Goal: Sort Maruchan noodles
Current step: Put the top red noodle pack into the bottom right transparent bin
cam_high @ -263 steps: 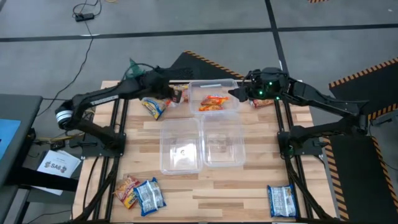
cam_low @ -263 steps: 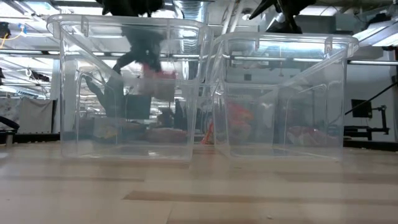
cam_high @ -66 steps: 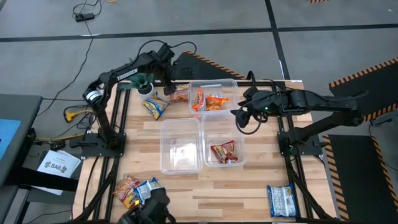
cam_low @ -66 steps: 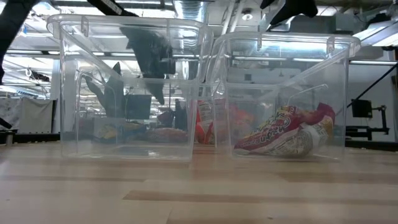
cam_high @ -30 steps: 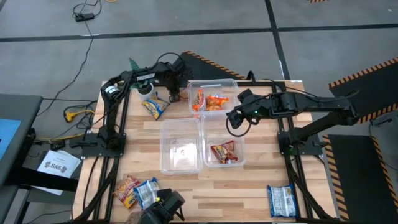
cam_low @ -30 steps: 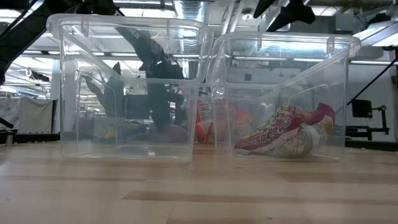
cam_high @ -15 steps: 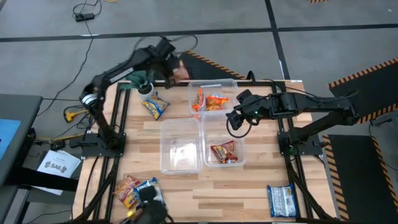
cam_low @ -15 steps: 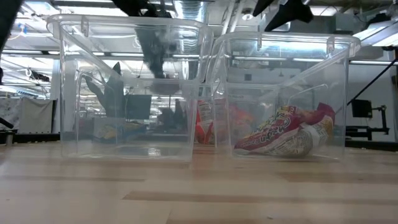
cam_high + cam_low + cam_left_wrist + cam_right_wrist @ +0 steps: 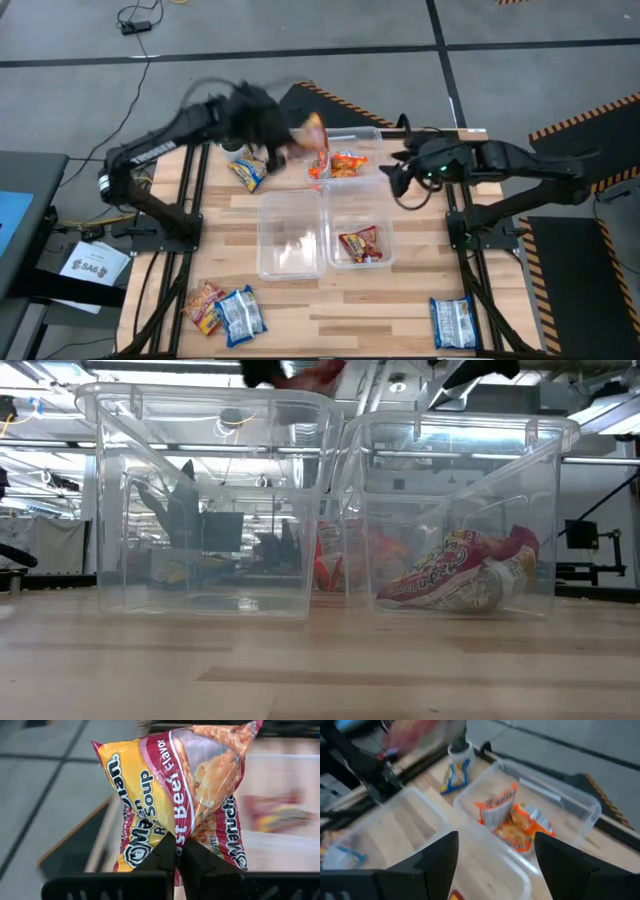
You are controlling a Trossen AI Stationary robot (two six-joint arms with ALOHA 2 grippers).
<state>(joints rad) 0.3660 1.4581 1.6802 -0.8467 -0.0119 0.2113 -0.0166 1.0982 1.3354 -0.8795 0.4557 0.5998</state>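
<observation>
Since half a second ago, left gripper (image 9: pixel 176 851) swung from beyond the table's far edge toward the far clear tub (image 9: pixel 375 135), carrying a roast beef Maruchan packet (image 9: pixel 180 795); right gripper (image 9: pixel 397 180) drawn slightly back toward its own side.

Step in hand, by judgement: a carry, packet lifted and on its way to a tub. Next move likely calls for hovering over the near right tub, where a red packet already lies, then letting go.

Left gripper clenched on the packet's lower edge, the bag sticking out sideways beyond the fingertips, clear of the table. Far tub just ahead of and below that claw.

Right gripper spread wide, holding nothing, beside the far tub; red packet (image 9: pixel 360 244) in the near right tub (image 9: pixel 545 450) below and nearer.
</observation>
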